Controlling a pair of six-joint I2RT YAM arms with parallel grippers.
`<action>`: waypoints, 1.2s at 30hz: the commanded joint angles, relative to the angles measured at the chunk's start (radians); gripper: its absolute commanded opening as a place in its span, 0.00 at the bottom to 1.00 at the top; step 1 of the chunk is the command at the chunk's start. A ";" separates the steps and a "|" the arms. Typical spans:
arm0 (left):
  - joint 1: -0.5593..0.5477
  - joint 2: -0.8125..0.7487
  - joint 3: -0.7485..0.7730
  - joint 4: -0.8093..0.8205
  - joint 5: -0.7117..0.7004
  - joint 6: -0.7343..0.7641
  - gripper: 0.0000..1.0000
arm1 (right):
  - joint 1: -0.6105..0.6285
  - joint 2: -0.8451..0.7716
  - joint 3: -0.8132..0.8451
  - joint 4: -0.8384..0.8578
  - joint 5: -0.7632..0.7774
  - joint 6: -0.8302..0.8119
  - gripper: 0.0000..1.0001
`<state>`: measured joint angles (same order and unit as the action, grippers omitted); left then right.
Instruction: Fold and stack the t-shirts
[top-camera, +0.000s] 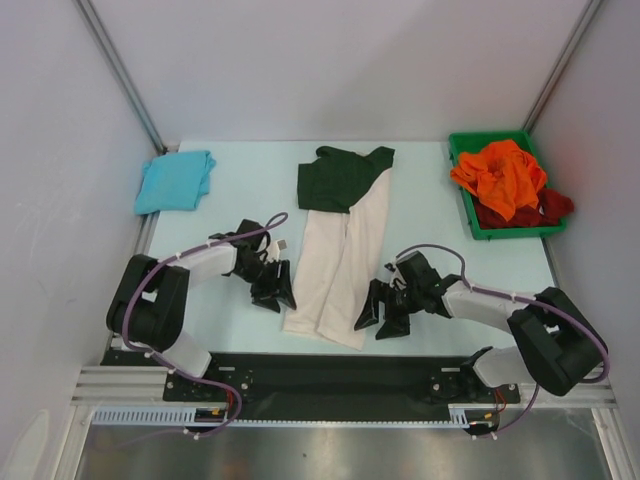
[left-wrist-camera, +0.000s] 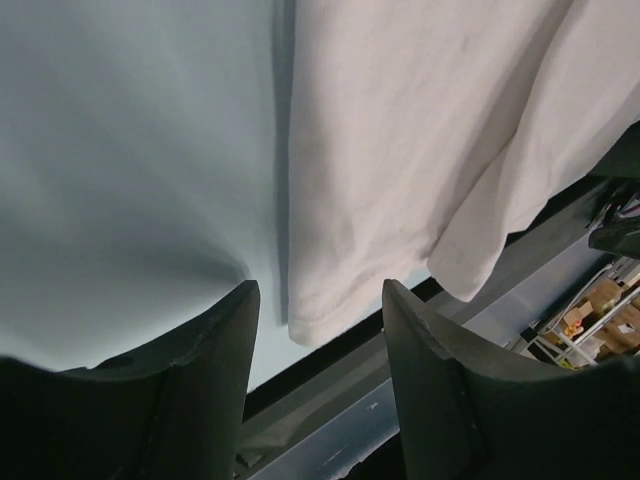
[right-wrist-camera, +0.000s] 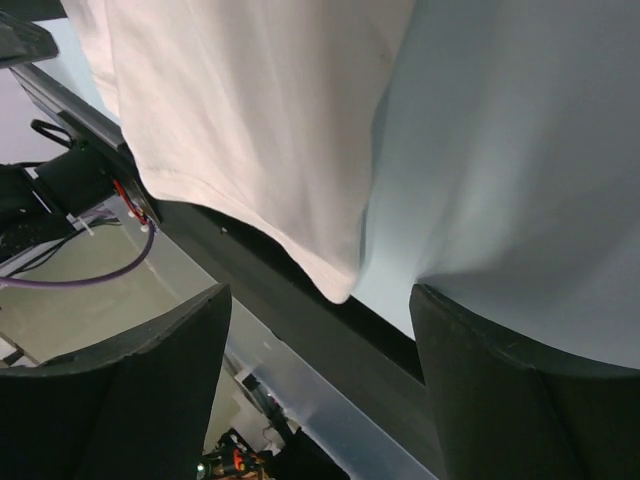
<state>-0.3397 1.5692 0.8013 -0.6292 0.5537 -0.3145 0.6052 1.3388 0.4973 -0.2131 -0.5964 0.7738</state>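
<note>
Cream cloth with dark green sleeves, the t-shirt (top-camera: 335, 270) lies in the middle of the pale table (top-camera: 250, 200), folded lengthwise into a narrow strip. Its long axis runs near to far, tilted slightly, so the green collar end points to the far side and a little right, while the cream hem points near and a little left, close to the table's near edge.

The left gripper (top-camera: 275, 292) sits low just left of the hem. Its wrist view shows the jaws (left-wrist-camera: 320, 300) parted, with the hem's left corner ahead of the gap and nothing pinched. The right gripper (top-camera: 383, 315) sits low just right of the hem. Its jaws (right-wrist-camera: 320, 300) stand wide and the hem's right corner lies ahead of them, not gripped.

A teal t-shirt (top-camera: 175, 180) lies folded at the far left, well apart from the cream one. At the far right stands a green plastic bin (top-camera: 470, 225) holding a crumpled orange t-shirt (top-camera: 497, 172). A dark red t-shirt (top-camera: 545, 207) lies beneath it and spills over the bin's right wall.

A black base plate (top-camera: 330, 375) runs along the near edge between the arms' mounts.
</note>
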 joint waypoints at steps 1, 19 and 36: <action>-0.001 0.029 0.036 0.054 0.012 -0.024 0.57 | 0.010 0.051 0.014 0.107 0.030 0.077 0.78; -0.002 0.026 -0.057 0.062 0.014 -0.029 0.35 | 0.108 0.161 0.044 0.129 0.063 0.099 0.58; 0.042 -0.054 -0.011 0.026 0.048 -0.002 0.00 | 0.001 0.019 0.095 -0.018 0.049 -0.100 0.00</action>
<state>-0.3283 1.5806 0.7357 -0.5850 0.6022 -0.3393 0.6380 1.4330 0.5404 -0.1444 -0.5533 0.7761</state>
